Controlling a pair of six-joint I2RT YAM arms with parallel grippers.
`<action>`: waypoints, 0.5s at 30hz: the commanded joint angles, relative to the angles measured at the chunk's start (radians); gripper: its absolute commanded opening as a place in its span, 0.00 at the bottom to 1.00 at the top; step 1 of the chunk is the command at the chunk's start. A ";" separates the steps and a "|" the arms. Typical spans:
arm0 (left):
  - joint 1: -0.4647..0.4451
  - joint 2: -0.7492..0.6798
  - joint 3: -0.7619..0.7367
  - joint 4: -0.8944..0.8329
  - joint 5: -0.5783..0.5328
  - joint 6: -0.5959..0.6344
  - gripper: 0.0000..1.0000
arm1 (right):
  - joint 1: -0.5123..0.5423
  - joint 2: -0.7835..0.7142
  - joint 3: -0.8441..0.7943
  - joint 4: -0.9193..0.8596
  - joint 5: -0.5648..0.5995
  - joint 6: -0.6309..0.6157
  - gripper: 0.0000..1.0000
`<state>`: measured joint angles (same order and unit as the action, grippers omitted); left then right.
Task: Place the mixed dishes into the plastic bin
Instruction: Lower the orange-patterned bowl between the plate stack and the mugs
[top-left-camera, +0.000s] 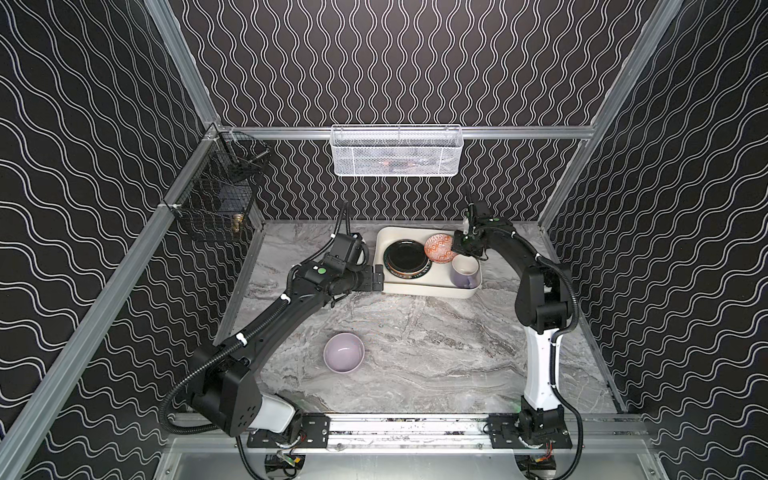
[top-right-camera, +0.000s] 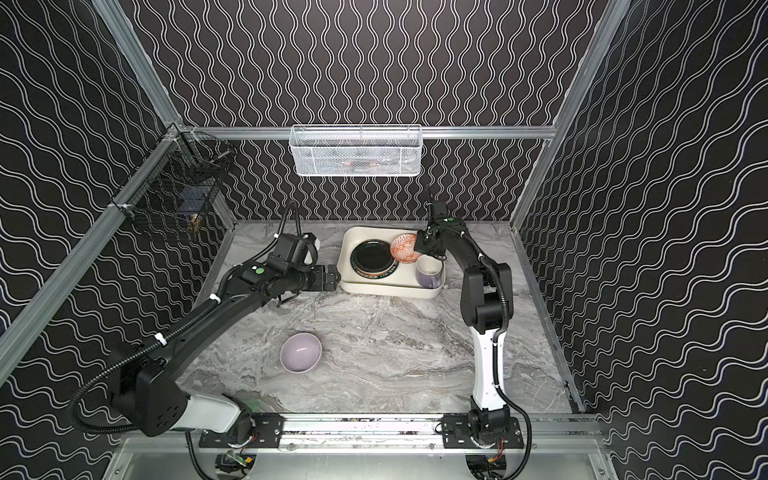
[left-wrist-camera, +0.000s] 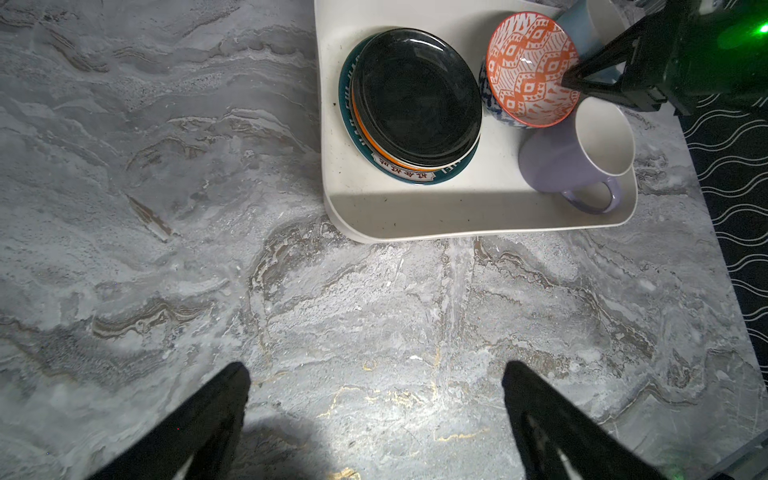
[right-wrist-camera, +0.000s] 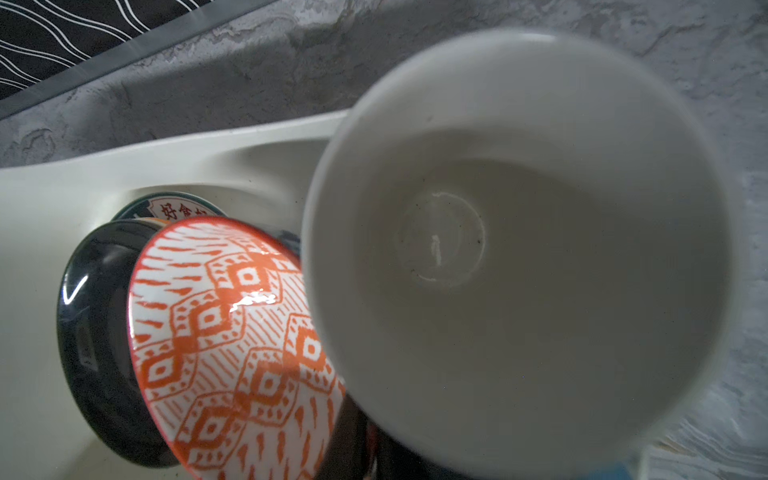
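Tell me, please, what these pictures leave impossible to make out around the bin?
- Light-blue mug: left wrist view, mostly behind the orange-patterned bowl and right claw.
- Lower plates: only rims show under the black plate.
- White wire basket contents: mesh blurs them in both top views.

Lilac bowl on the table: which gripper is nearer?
Left. The left gripper hangs open beside the bin's near-left corner, closer to the lilac bowl; the right gripper is shut over the bin's far side.
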<state>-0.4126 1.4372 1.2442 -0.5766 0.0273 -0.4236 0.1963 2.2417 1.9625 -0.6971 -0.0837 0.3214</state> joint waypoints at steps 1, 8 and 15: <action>0.005 0.003 0.006 0.019 0.017 0.008 0.99 | -0.002 0.001 0.009 0.001 0.008 -0.002 0.03; 0.011 0.002 -0.001 0.025 0.025 0.007 0.99 | -0.002 0.009 0.002 0.002 -0.005 0.003 0.05; 0.014 0.000 -0.008 0.030 0.031 0.009 0.99 | -0.001 0.010 0.004 -0.001 -0.001 0.007 0.09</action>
<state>-0.4023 1.4410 1.2396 -0.5682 0.0517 -0.4236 0.1955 2.2520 1.9636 -0.6964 -0.0917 0.3222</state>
